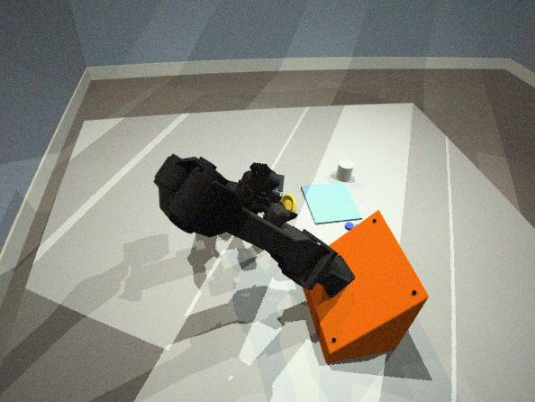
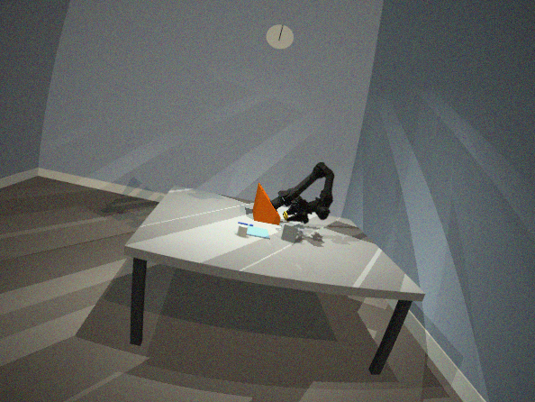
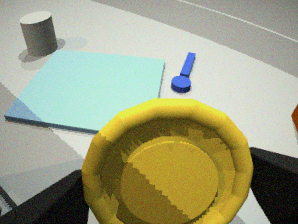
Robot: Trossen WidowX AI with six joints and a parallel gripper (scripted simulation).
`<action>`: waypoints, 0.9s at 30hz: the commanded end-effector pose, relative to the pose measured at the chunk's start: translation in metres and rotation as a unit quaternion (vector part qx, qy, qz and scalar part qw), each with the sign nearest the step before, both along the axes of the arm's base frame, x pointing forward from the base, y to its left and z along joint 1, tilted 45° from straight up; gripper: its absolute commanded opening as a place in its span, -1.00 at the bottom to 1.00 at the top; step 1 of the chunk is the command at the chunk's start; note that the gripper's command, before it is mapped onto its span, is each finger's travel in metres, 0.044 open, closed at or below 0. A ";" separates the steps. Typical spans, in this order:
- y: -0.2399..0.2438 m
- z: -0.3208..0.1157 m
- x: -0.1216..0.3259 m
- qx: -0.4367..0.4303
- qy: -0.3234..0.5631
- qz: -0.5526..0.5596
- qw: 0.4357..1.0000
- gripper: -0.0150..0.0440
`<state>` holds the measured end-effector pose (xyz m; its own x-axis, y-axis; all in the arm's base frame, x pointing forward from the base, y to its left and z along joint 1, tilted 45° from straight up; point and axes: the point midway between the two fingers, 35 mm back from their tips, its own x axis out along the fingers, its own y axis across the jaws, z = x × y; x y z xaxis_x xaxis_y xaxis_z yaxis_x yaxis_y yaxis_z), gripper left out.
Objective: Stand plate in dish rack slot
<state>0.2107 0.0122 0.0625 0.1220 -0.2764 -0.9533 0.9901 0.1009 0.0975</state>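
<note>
The yellow round plate [image 1: 288, 204] [image 2: 285, 215] [image 3: 170, 180] is held on edge, steeply tilted, with its hollow face toward the wrist camera. My gripper [image 1: 283, 206] [image 3: 166, 169] is shut on the plate, with one dark finger at each side of it. The plate looks raised off the table. The grey dish rack [image 2: 290, 232] stands close by in the exterior view. In the top view the arm hides most of it, and the wrist view shows only a sliver at the lower left. Its slots and rails cannot be made out.
A light-blue square board [image 1: 330, 203] [image 2: 258, 232] [image 3: 95, 90] lies beyond the plate. A grey cylinder [image 1: 345, 171] [image 2: 242, 231] [image 3: 40, 37] and a blue spoon-like object [image 1: 349, 226] [image 3: 181, 84] are beside it. A tall orange block [image 1: 369, 279] [image 2: 266, 209] stands by the arm's base.
</note>
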 end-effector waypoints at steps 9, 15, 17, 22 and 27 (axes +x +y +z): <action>0.011 -0.004 0.006 -0.082 -0.078 0.055 0.992 -0.49; 0.019 -0.003 0.009 -0.114 -0.123 0.079 0.983 -0.49; 0.021 -0.003 0.010 -0.124 -0.139 0.087 0.979 -0.49; 0.029 0.000 0.012 -0.145 -0.180 0.104 0.967 -0.49; 0.037 0.003 0.012 -0.162 -0.223 0.120 0.954 -0.49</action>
<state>0.2240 0.0454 0.0638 0.5412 -0.4556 -0.7068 0.8355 0.3866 0.3905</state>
